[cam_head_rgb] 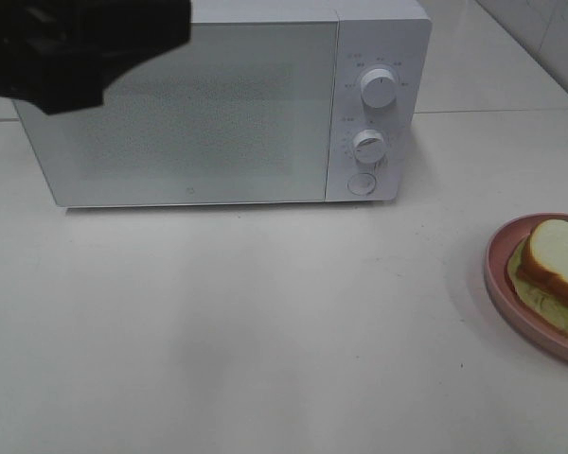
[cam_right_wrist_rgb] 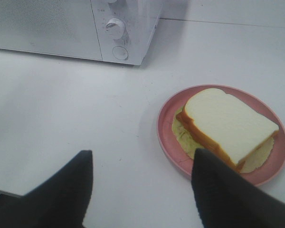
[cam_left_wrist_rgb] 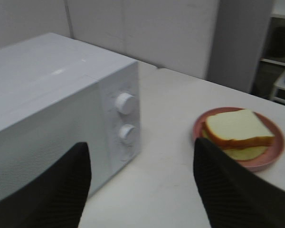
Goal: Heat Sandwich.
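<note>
The sandwich (cam_head_rgb: 560, 257) lies on a round pink plate (cam_head_rgb: 500, 284) at the table's right edge: white bread, brown crust, pale yellow-green filling sticking out underneath. It also shows in the wrist views as sandwich (cam_left_wrist_rgb: 237, 128) and sandwich (cam_right_wrist_rgb: 226, 126). A white microwave (cam_head_rgb: 208, 113) stands at the back with its door closed. My left gripper (cam_left_wrist_rgb: 140, 142) is open and empty, held high near the microwave's left front. The left arm (cam_head_rgb: 76, 47) is a dark blur at the upper left. My right gripper (cam_right_wrist_rgb: 142, 152) is open and empty above the table, just short of the plate (cam_right_wrist_rgb: 167, 137).
The microwave's right panel carries two knobs (cam_head_rgb: 380, 87) (cam_head_rgb: 368, 146) and a round button (cam_head_rgb: 361, 183). The white table (cam_head_rgb: 246, 322) stretches in front of it. A wall and shelving (cam_left_wrist_rgb: 280, 57) stand beyond the table's far side.
</note>
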### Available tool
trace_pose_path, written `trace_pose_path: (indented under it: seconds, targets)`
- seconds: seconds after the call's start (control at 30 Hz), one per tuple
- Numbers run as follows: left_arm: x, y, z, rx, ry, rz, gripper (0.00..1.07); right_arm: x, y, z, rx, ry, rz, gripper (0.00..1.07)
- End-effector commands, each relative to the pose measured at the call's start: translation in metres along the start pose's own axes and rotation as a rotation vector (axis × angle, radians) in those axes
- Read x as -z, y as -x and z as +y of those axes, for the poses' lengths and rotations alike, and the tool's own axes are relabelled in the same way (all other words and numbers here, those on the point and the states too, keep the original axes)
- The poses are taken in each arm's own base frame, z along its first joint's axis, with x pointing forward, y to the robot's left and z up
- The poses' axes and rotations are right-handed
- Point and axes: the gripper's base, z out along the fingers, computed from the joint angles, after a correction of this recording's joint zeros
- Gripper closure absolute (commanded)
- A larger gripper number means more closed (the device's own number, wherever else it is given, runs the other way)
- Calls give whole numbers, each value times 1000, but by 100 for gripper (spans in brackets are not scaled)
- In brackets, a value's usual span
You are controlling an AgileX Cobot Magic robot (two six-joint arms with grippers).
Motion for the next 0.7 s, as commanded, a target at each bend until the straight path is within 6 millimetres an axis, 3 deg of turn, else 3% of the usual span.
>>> trace_pose_path:
  seconds: [0.03, 0.13, 0.17, 0.23, 0.27, 0.37, 0.43, 0.53, 0.6, 0.7]
  targets:
    - [-1, -5, -14, 60, -149, 8, 46, 3, -2, 0, 1, -6, -30, 47]
    - [1, -9, -23, 33, -243, 49, 47, 3, -2, 0, 1, -6, -30, 47]
    - [5, -18, -32, 31, -355, 147, 47, 3, -2, 0, 1, -6, -30, 47]
    - [9, -33, -36, -1, -410, 314, 47, 3, -2, 0, 1, -6, -30, 47]
    - [13, -48, -31, -39, -367, 488, 47, 3, -2, 0, 0, -6, -30, 47]
    - [17, -55, -21, -24, -259, 624, 46, 3, -2, 0, 0, -6, -30, 47]
    - [31, -59, -6, 3, -63, 751, 40, 3, -2, 0, 0, -6, -30, 47]
    - [45, -60, 2, 25, 52, 790, 37, 3, -2, 0, 0, -6, -30, 47]
    - [72, -61, 8, 33, 151, 842, 37, 3, -2, 0, 0, -6, -30, 47]
    - [89, -64, 9, 49, 194, 869, 37, 3, -2, 0, 0, -6, -30, 47]
